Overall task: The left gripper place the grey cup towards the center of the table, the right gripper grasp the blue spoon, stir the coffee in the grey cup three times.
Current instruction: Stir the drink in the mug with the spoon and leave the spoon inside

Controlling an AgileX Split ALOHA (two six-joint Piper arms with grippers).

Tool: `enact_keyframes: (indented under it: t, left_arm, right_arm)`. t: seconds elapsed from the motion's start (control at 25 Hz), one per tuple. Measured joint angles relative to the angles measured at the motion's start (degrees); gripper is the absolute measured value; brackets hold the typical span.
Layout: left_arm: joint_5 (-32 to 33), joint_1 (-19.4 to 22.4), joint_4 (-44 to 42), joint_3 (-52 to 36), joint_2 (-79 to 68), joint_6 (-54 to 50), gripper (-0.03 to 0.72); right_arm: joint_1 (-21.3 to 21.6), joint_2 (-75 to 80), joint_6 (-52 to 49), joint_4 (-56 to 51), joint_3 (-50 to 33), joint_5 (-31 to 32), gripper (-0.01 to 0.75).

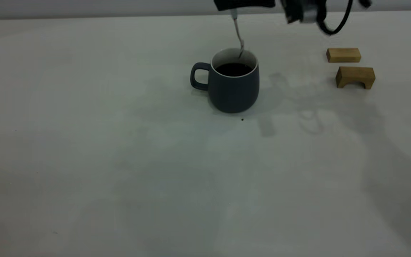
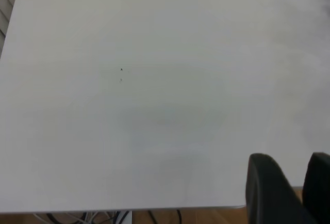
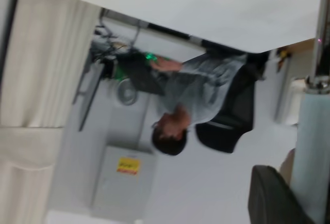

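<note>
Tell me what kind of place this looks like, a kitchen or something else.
Probably a lab or office workspace, not a kitchen. The plain off-white table holds only a dark grey mug and two tan wooden blocks. Beyond it, a seated person and a grey cabinet.

left, front: bare table (image 1: pixel 120 171) | right: 2 wooden blocks (image 1: pixel 355 76)

A lab or office: plain white table (image 1: pixel 120 160), curtain (image 3: pixel 46 79), seated person (image 3: pixel 191 100), floor cables (image 2: pixel 103 218).
</note>
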State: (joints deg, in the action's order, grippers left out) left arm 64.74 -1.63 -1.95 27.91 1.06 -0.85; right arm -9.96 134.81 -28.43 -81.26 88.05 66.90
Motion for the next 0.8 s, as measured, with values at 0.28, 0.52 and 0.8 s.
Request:
enact_keyframes:
  t: [0.28, 0.52, 0.8]
  left_arm:
    - [0.0, 0.0, 0.0, 0.0, 0.0, 0.0, 0.243]
    - [0.0, 0.0, 0.0, 0.0, 0.0, 0.0, 0.243]
    - [0.0, 0.0, 0.0, 0.0, 0.0, 0.0, 0.243]
  right_arm:
    - [0.06, 3.86, 2.09, -5.4, 0.0, -0.31, 0.128]
    - [-0.32, 6.7, 1.06, -7.76, 0.0, -0.42, 0.128]
    - [-2.76, 9.34, 1.86, -12.95, 0.0, -2.68, 0.127]
